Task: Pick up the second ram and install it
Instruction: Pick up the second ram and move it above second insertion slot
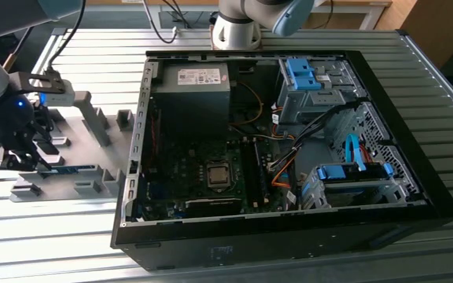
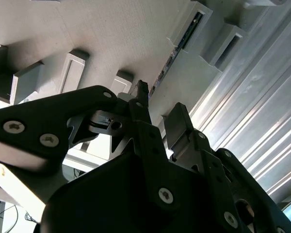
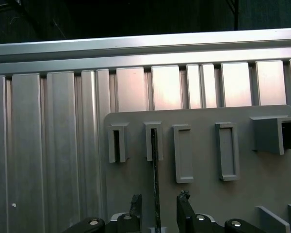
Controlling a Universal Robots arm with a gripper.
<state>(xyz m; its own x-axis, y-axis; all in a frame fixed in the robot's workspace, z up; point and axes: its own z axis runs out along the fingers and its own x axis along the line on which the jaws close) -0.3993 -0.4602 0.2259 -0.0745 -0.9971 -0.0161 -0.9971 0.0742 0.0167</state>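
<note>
First wrist view showed one second ram (image 3: 154,155), a thin dark board seen edge-on, standing in one of four raised rectangular holders on a matte gray fixture plate (image 3: 203,194), which lay on a ribbed metal table (image 3: 48,145). The gripper (image 3: 159,198) was open, its two black fingers (image 3: 136,208) flanking the ram's near end with small gaps. In the exterior view, one opened black computer case (image 1: 289,242) sat beside the plate.

table (image 3: 53,145): ribbed shiny metal | holder (image 3: 262,184): matt grey plastic | end effector (image 3: 159,204): matt black
</note>
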